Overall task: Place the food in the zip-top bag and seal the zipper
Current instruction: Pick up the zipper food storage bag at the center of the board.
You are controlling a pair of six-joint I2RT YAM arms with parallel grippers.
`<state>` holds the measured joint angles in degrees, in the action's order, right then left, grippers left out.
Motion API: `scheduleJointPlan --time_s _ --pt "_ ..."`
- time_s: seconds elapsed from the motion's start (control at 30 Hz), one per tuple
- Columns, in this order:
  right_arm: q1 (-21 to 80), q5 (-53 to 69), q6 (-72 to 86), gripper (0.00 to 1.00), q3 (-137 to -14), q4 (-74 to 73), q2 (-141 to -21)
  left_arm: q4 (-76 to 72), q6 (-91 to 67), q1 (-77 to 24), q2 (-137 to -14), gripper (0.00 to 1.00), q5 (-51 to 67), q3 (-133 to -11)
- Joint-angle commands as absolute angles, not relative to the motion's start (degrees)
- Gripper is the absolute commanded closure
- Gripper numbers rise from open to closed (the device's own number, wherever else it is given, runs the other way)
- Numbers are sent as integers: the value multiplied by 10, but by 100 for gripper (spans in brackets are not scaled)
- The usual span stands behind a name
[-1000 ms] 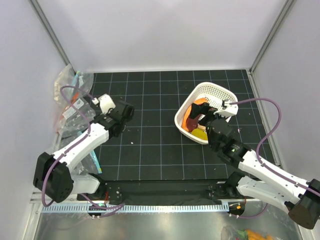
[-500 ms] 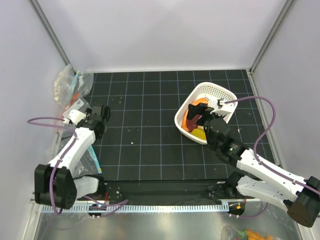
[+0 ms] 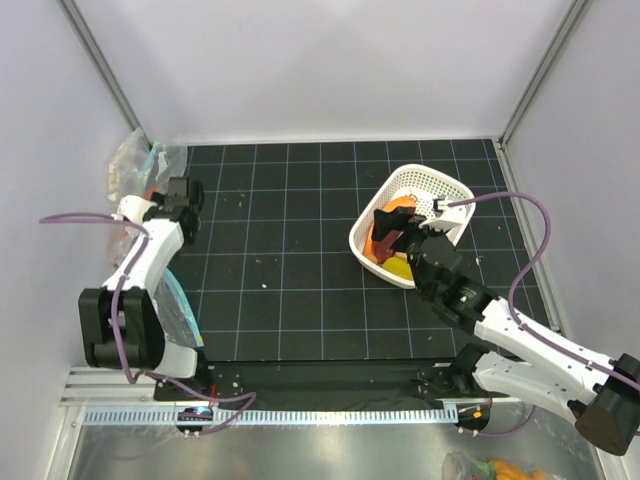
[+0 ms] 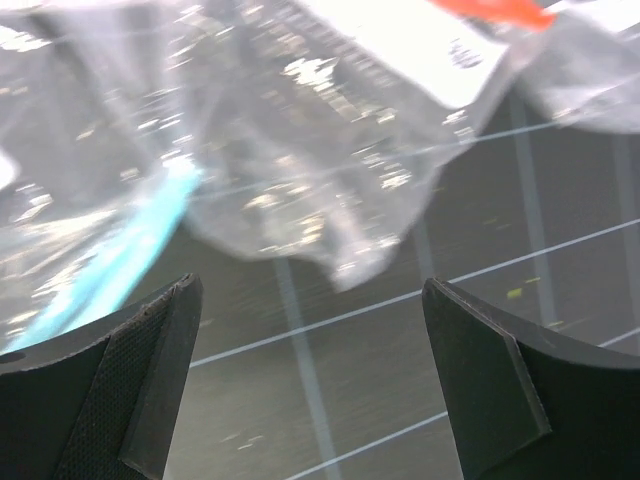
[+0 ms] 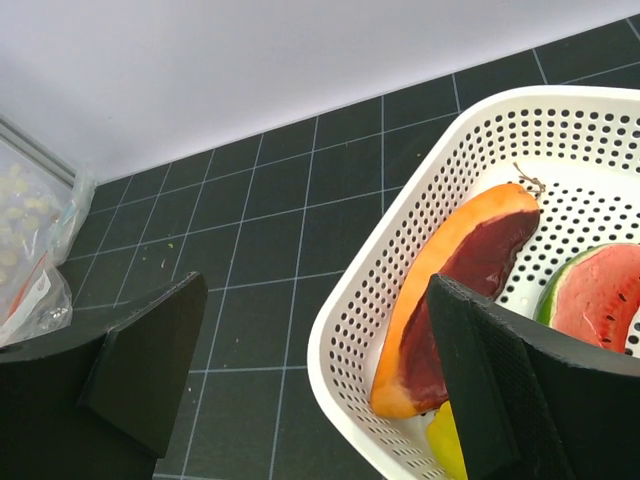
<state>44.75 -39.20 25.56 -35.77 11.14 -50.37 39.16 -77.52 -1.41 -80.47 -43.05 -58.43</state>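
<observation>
The food lies in a white lattice basket (image 3: 440, 185). The right wrist view shows an orange and dark red slice (image 5: 470, 285), a watermelon slice (image 5: 600, 295) and a yellow lemon (image 5: 447, 447). My right gripper (image 3: 396, 228) is open and empty over the basket's near-left rim (image 5: 315, 385). My left gripper (image 3: 183, 192) is open and empty at the table's left edge, beside a pile of clear bags (image 3: 135, 165). In the left wrist view it (image 4: 310, 385) hovers over bare mat just short of a crinkly clear bag (image 4: 330, 130). A red-orange strip (image 4: 495, 10) shows at the top.
A teal-blue strip (image 4: 120, 260) of another clear bag lies on the left in the left wrist view. A further teal-trimmed bag (image 3: 182, 310) lies by the left arm's base. Grey walls close the left, back and right. The black grid mat (image 3: 290, 250) lies between the arms.
My left arm has swung left and back, from mid-left of the mat to the bag pile. My right gripper has barely moved over the basket.
</observation>
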Motion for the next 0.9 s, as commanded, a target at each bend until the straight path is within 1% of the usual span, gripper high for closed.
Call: scheduleJointPlan --time_s 0.0,0.07,0.13,0.23,0.27,0.3,0.33,0.37,0.4,0.43,0.57,0.73,0.87 --pt "445 -390 247 0 -370 129 -486 373 -767 -5 -853 6 -468 -645" --pt "445 -385 249 0 -370 128 -483 374 -780 -3 -884 8 -463 -657" --pt "445 -382 248 1 -370 127 -481 374 -798 24 -926 9 -447 -657" --pt "446 -381 248 0 -368 127 -477 347 -805 64 -974 12 -391 -652" --pt "445 -379 248 1 -367 129 -477 332 -798 76 -986 17 -370 -650" --pt "445 -379 248 0 -367 129 -476 295 -776 97 -997 25 -333 -645" --pt "445 -379 247 0 -367 129 -477 281 -770 107 -1013 43 -312 -643" --pt "446 -378 248 0 -366 129 -476 271 -761 116 -1019 56 -298 -643" --pt "445 -381 247 0 -364 134 -477 257 -753 130 -1024 71 -283 -646" --pt "445 -381 246 0 -364 134 -480 257 -743 134 -1026 100 -278 -649" --pt "446 -373 247 1 -366 133 -481 252 -745 120 -988 100 -293 -637" --pt "445 -374 247 0 -364 134 -483 202 -753 25 -956 100 -316 -593" --pt "446 -374 244 0 -365 136 -492 167 -766 -46 -963 100 -274 -573"
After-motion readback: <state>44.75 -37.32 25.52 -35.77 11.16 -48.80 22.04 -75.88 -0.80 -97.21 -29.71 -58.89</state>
